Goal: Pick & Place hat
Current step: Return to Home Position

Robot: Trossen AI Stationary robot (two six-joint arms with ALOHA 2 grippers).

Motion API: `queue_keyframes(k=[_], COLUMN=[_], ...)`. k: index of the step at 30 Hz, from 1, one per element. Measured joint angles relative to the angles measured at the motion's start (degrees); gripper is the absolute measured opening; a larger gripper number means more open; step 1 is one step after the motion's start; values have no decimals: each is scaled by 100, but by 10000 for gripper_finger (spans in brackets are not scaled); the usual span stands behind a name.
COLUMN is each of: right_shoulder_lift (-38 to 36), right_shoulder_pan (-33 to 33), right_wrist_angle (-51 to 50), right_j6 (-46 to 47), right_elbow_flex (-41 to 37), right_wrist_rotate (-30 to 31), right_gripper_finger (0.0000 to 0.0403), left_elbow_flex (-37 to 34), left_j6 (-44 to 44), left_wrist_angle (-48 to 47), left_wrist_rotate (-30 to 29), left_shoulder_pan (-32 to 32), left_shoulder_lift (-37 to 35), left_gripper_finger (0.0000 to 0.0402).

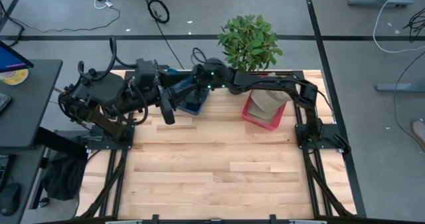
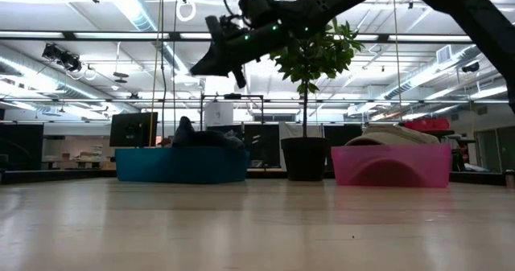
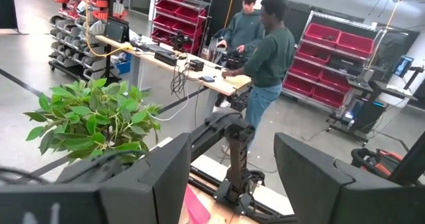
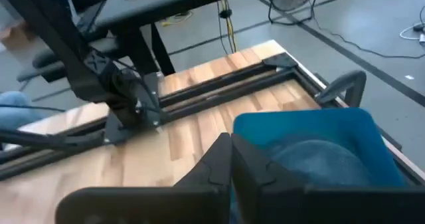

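Observation:
A dark blue hat [image 4: 325, 159] lies inside the blue bin [image 4: 362, 127] at the table's far side; in the low view it shows as a dark mound [image 2: 201, 137] above the bin's rim. A beige hat [image 1: 265, 102] sits in the pink bin [image 2: 392, 165] to the right. My right gripper [image 4: 231, 159] hangs shut above the blue bin [image 2: 181, 163], slanting down, with nothing between its fingers. My left gripper [image 3: 232, 181] stands open and level over the table's far side, also with nothing between its fingers.
A potted plant [image 1: 249, 41] stands at the table's far edge between the two bins. The wooden table [image 1: 212, 177] stretches bare toward its near edge. Two people [image 3: 262, 58] stand at a workbench in the room beyond the table.

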Motion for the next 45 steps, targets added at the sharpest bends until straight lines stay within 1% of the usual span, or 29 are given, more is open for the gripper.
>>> queue_keyframes(k=[4, 7, 9, 11, 14, 17, 20, 23, 25, 28, 32, 37, 39, 41, 45], right_shoulder_lift=[-139, -151, -146, -146, -133, -140, -140, -156, -214, -430, -828, -1345, -1565, -1778, -2212], right_shoulder_pan=[-7, -7, 6, 40, 96, 131, 155, 212, 292, 430, 609, 716, 728, 741, 770], right_wrist_angle=[60, 126, -36, -327, -366, -337, -346, -220, -94, -32, -37, -136, -207, -300, -472], right_j6=[351, 380, 529, 938, 1789, 2787, 3158, 3177, 3154, 3014, 2574, 2118, 2057, 1935, 1645], right_elbow_flex=[-2, -2, -2, -2, -8, -6, -6, -6, -6, -6, -6, -6, -6, -6, -6], right_wrist_rotate=[5, 3, -55, -163, -211, -435, -967, -1759, -1955, -1937, -1735, -1683, -1674, -1672, -1607], right_gripper_finger=[9, 10, 11, 11, 11, 11, 11, 11, 11, 11, 11, 11, 11, 11, 11], left_elbow_flex=[0, 0, 0, 0, 0, 0, 0, 0, 0, 0, 0, 0, 0, 0, 0], left_j6=[0, 124, 172, 128, 116, 126, 138, 32, -100, -300, -624, -415, -140, 112, 302], left_wrist_angle=[-13, -7, -74, -142, -181, -439, -703, -898, -1052, -1403, -1735, -1674, -1624, -1612, -1637], left_wrist_rotate=[19, 86, 107, 111, 144, 531, 1112, 1302, 1300, 1298, 1199, 1162, 1018, 701, 219], left_shoulder_pan=[11, 9, 7, 7, -33, -103, -201, -328, -403, -489, -611, -808, -910, -1001, -1088], left_shoulder_lift=[33, 20, 20, 22, 21, 22, 22, 22, 22, 20, -31, -70, -65, -67, -67], left_gripper_finger=[220, 220, 220, 220, 220, 220, 220, 220, 220, 220, 220, 220, 220, 220, 220])
